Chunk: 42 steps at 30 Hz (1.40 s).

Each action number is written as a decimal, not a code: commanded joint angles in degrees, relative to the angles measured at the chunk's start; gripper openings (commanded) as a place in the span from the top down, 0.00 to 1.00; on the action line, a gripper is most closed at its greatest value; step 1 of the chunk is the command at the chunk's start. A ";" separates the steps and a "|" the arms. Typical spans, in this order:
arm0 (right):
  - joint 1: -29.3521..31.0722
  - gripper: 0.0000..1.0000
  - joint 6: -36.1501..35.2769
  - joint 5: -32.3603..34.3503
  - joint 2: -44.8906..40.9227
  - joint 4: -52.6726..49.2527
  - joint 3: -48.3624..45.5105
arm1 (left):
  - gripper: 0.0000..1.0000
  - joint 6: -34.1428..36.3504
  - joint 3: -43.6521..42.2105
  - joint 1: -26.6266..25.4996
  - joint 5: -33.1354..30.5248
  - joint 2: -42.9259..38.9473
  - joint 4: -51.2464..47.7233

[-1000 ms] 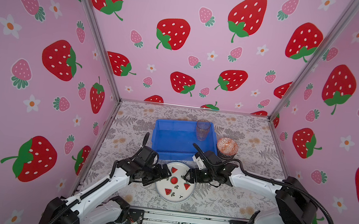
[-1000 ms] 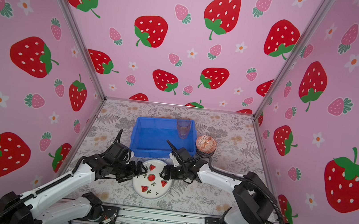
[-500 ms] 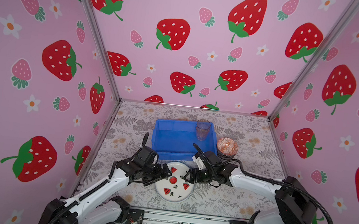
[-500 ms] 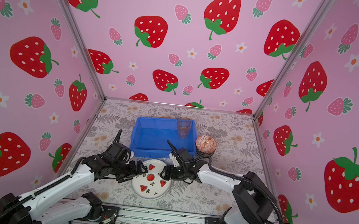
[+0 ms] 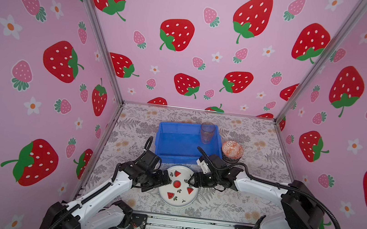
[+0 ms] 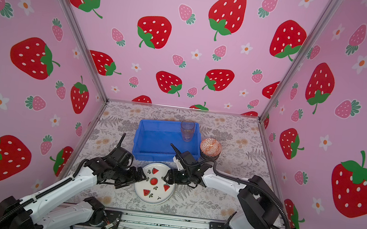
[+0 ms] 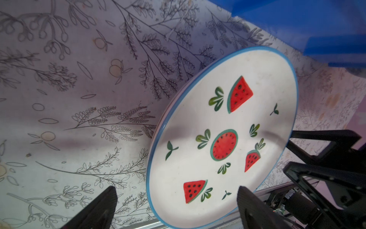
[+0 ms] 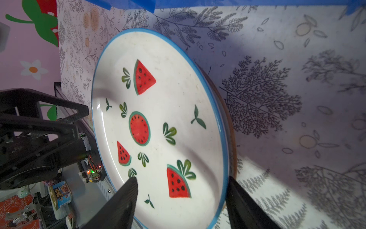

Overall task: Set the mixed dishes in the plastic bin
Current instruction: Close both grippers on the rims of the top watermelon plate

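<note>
We see the watermelon plate lying flat on the worktop, close to the middle of its front edge and just in front of the blue bin, not in it. The left end effector sits at the plate's left rim. Its fingers are spread wide, with one off the plate over the worktop and the other over the white face. The right end effector sits at the opposite rim. Its fingers are also apart and straddle the blue edge without pinching it.

The bin stands at mid-worktop. A tinted tumbler is upright in the bin's far right corner. Just beside the bin's right wall, an orange-red bowl rests on a darker bowl.
</note>
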 commanded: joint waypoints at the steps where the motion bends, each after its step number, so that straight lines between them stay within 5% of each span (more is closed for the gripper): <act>1: 0.44 0.30 0.21 -1.91 0.13 1.30 0.28 | 0.04 -2.00 -0.14 0.16 1.89 0.33 2.75; 24: 0.44 0.30 0.49 -2.23 0.71 2.37 -0.29 | 0.05 -3.10 -0.29 -2.57 -0.35 2.88 5.08; 42: 0.16 0.33 2.38 -2.90 -2.12 4.88 -2.80 | 0.05 -9.16 2.97 -10.99 -1.18 9.26 12.85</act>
